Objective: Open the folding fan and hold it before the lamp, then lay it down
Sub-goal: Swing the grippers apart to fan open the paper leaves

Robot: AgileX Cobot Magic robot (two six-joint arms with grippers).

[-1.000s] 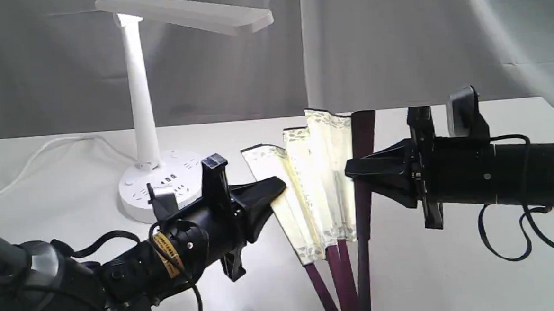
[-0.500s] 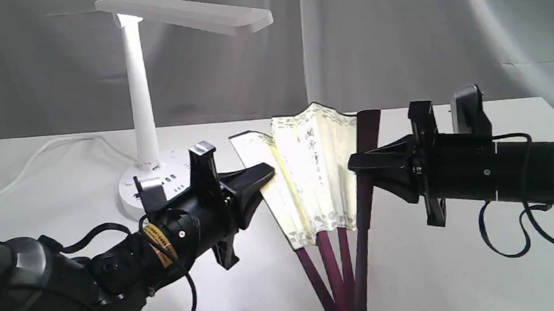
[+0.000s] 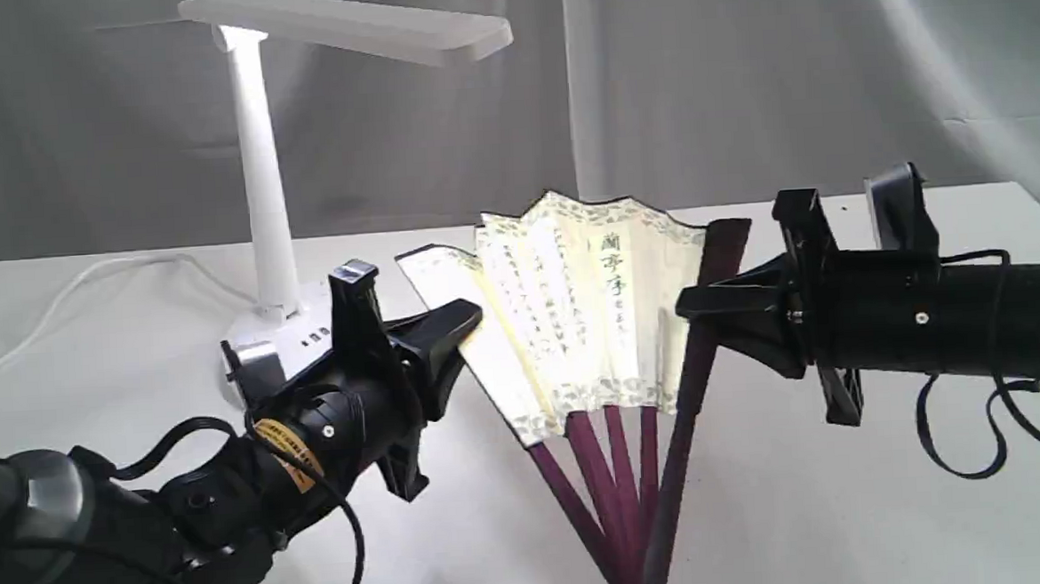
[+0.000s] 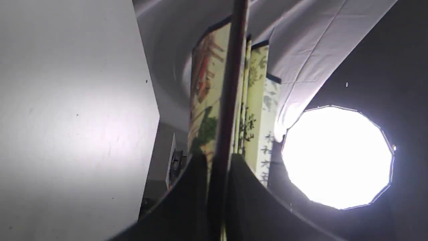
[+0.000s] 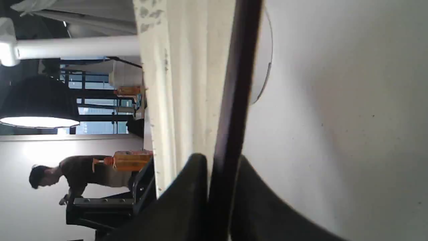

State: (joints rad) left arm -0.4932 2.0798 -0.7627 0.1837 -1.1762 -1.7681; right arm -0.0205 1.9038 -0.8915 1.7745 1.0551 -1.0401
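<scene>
The folding fan (image 3: 574,307) stands half spread above the table, cream leaf with black calligraphy facing the exterior view, maroon ribs meeting at a pivot low down. My left gripper (image 3: 466,323) is shut on the fan's left guard, seen as a dark strip (image 4: 227,110) between its fingers. My right gripper (image 3: 692,305) is shut on the right maroon guard (image 5: 234,100). The white lamp (image 3: 266,207) stands behind and to the left, its flat head overhead and its round base partly hidden by my left arm.
The lamp's white cord (image 3: 58,307) trails left across the white table (image 3: 852,506). A grey cloth backdrop (image 3: 740,76) hangs behind. In the left wrist view a bright round studio light (image 4: 336,157) glares.
The two grippers have drawn apart, left one moving left and right one right. The fan has spread wider, so more pleats and the calligraphy now show.
</scene>
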